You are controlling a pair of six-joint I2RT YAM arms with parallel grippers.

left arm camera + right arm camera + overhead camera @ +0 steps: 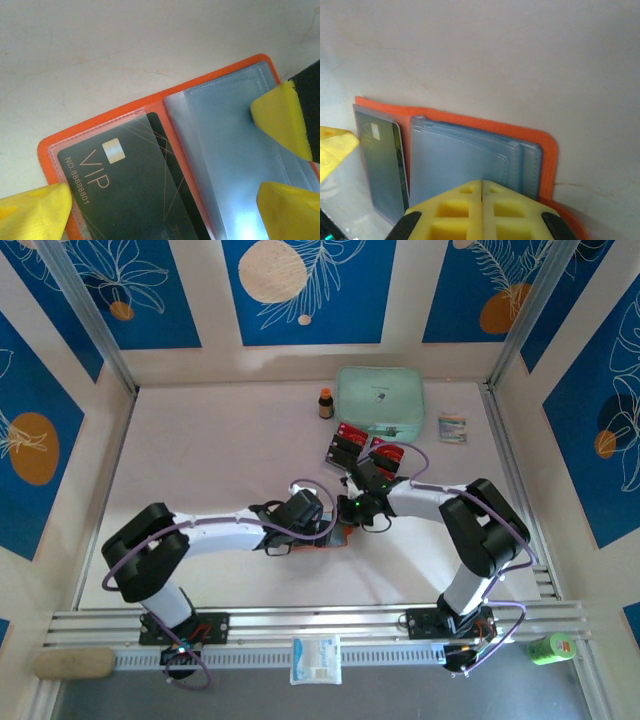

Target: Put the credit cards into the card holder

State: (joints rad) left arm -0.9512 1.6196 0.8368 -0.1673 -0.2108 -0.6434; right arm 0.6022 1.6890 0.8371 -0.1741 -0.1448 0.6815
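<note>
Card holder (227, 150) is laid open on table (200, 460), black VIP card (127, 187) seated in its clear pocket. Left gripper (162, 215) is spread wide across it. Right gripper (482, 200) is closed over grey-blue sleeves (455, 160).

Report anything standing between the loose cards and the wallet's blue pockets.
Yes: the right gripper, fingers shut, sits on the blue pockets of the wallet, and its wrist lies between them and the loose cards.
</note>
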